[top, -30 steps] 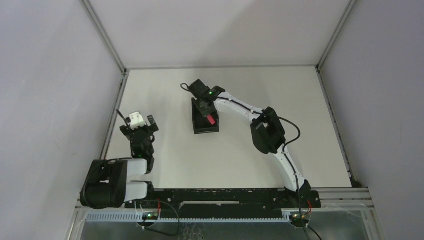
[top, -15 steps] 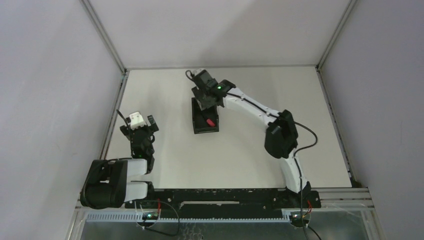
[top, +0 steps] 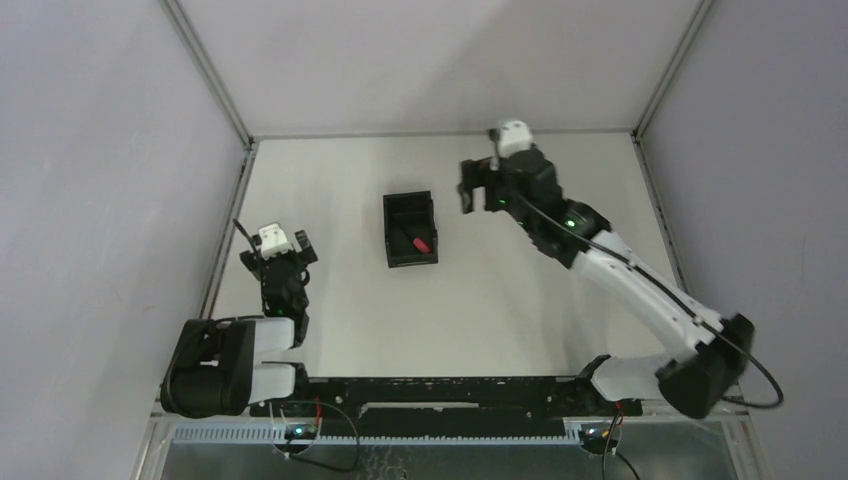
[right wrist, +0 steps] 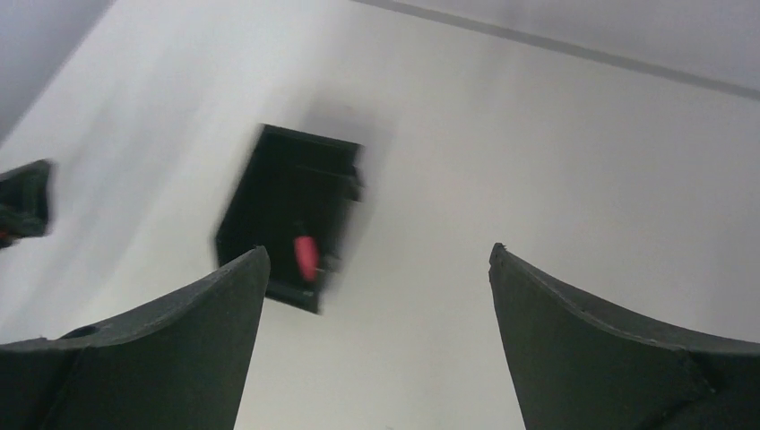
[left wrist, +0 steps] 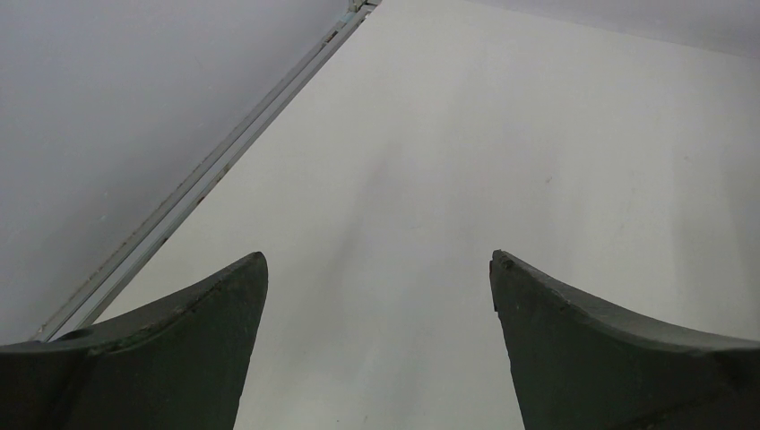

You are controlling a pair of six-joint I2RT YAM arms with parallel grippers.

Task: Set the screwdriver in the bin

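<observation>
The black bin (top: 410, 261) stands on the white table left of centre. The screwdriver (top: 421, 243) lies inside it with its red handle toward the bin's near right corner. My right gripper (top: 478, 186) hangs open and empty to the right of the bin, clear of it. The right wrist view is blurred; it has the bin (right wrist: 309, 140) and the red handle (right wrist: 306, 257) just beyond my left fingertip (right wrist: 255, 264), and the bin's near corner and part of the handle show beside bare table between the jaws of the gripper (right wrist: 378, 257). My left gripper (top: 275, 250) rests open and empty near the left wall, over bare table (left wrist: 378, 260).
Grey walls enclose the table on the left, far and right sides, with a metal rail (left wrist: 206, 170) along the left edge. The dark tip of the left arm (right wrist: 22, 202) shows at the left edge of the right wrist view.
My right gripper opened over the bin and let go of the screwdriver, which now lies in the bin. The right arm then swung away to the right. The left arm stayed still.
</observation>
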